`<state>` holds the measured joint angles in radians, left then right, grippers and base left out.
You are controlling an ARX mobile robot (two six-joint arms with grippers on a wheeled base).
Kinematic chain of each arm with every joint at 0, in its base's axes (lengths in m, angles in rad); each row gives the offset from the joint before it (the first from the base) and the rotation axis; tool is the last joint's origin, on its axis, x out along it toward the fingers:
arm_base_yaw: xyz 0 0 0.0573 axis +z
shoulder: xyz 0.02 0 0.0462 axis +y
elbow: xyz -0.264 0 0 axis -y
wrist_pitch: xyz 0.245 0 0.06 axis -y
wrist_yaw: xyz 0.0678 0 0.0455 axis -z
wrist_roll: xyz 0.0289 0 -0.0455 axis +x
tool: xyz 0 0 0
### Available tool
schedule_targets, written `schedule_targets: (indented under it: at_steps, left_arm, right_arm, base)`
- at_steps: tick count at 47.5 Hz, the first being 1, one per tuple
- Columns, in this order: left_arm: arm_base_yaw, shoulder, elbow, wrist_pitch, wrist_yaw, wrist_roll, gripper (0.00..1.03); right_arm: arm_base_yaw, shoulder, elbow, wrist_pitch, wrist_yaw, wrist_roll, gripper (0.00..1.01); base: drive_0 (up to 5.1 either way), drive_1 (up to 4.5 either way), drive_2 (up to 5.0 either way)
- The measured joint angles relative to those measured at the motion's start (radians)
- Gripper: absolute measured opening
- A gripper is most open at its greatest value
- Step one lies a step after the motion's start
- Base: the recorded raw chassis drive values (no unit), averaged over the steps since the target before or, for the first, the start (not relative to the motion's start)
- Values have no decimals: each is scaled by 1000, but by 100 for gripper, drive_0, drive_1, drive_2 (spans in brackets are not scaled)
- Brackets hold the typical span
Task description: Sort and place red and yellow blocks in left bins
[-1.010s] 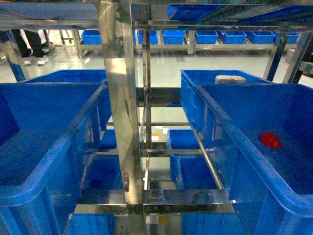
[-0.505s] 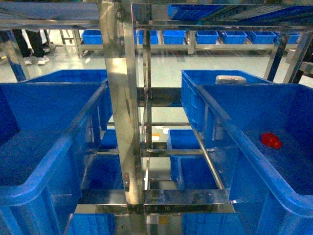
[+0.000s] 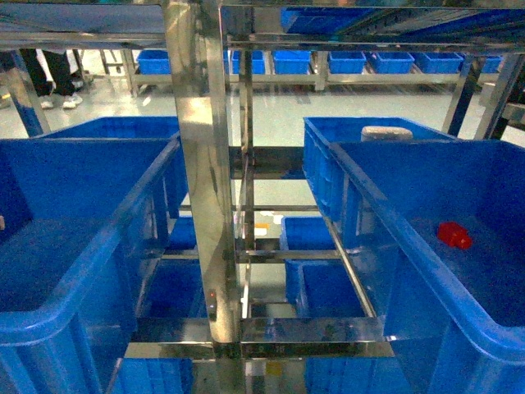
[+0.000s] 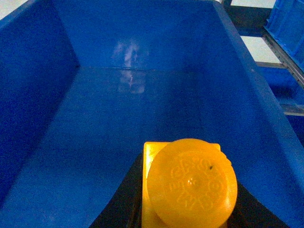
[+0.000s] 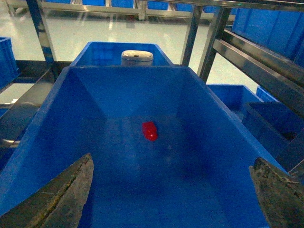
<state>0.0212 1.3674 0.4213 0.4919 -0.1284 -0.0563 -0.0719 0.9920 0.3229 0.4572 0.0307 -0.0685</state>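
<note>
Yellow block (image 4: 191, 189) one, red block (image 5: 149, 130) one

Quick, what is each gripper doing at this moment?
Left gripper: shut on the yellow block, over the left blue crate.
Right gripper: open, empty, above the red block.

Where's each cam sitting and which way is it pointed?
Head: rides on the robot, looks forward and down at the steel rack between the left bin and right bin; no robot body visible.
Left wrist: above the left bin, looking down and forward into it; yellow block between dark fingers.
Right wrist: above the right bin, looking in; open fingers at bottom corners.
Shared: head and right wrist both show the red block.
</note>
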Motion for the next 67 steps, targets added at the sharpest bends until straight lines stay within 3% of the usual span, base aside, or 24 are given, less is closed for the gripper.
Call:
schedule_targets:
  at_steps: [8,25,32,48,59,67]
  left_arm:
    - [48,195,114,100,10,15,26]
    - [140,494,341,96,21,65,26]
    - [187,563,385,64,24,65,26]
    - [238,651,397,121,20,71,26]
    - [212,655,411,108,37,60,66]
    - [189,599,402,33,89,27,98]
  right_arm:
    - [0,0,0,0,0,0,98]
    - [0,0,0,0,0,0,98]
    - [0,0,0,0,0,0,98]
    - [0,0,0,0,0,-1,98]
    - [0,0,0,0,0,-1,98]
    - [0,0,0,0,0,-1,98]
  base:
    - [0,0,0]
    - [0,0,0]
    - [0,0,0]
    - [0,0,0]
    - [0,0,0]
    - [0,0,0]
